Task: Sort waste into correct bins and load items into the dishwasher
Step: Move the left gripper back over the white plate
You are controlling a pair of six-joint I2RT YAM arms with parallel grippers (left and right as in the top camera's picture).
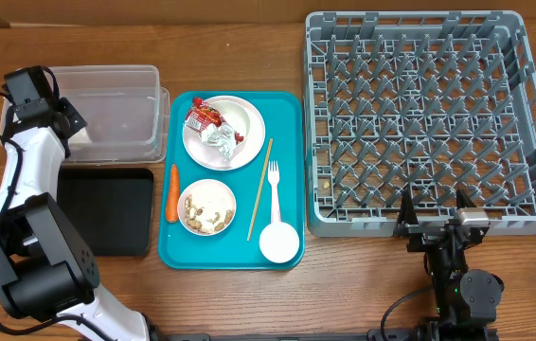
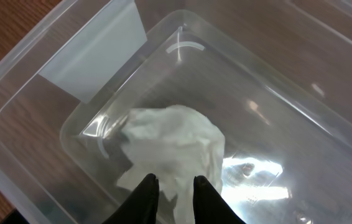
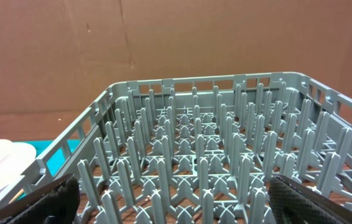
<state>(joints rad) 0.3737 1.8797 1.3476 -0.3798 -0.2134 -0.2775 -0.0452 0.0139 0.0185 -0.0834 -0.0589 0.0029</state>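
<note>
**A:** Far-left corner of the counter: the left gripper (image 2: 175, 182) is down inside the clear deep plastic tub (image 1: 126, 95), fingers drawn close and just letting go of a crumpled white paper napkin (image 2: 173, 140) that rests on the tub's floor.

**B:** From overhead, the arm hides part of that napkin. Just nearer along the left edge lies the flat black rectangular tray (image 1: 105, 210).

**A:** Mid-counter, the teal serving tray (image 1: 287, 142) is crowded. The white round plate (image 1: 244, 118) carries a small red snack wrapper (image 1: 202, 116) and a second crumpled napkin (image 1: 219, 138), which touch each other.

**B:** The white bowl (image 1: 213, 194) holds tan nuts (image 1: 206, 220), and an orange carrot piece (image 1: 171, 192) lies just beside it.

**A:** Next come a thin wooden chopstick (image 1: 259, 189), a white plastic fork (image 1: 273, 185) and a small white cup (image 1: 279, 242) (the fork's handle meets the cup).

**B:** That's two napkins, two bins, and one each of the wrapper, carrot, plate, bowl, cup, fork and chopstick.

**A:** The large square grey plastic dish rack (image 1: 410, 19) fills the far-right corner.

**B:** The right gripper (image 1: 433, 204) sits at the near edge with its jaws spread wide, gripping nothing. The rack's near wall is directly in front of it.
</note>
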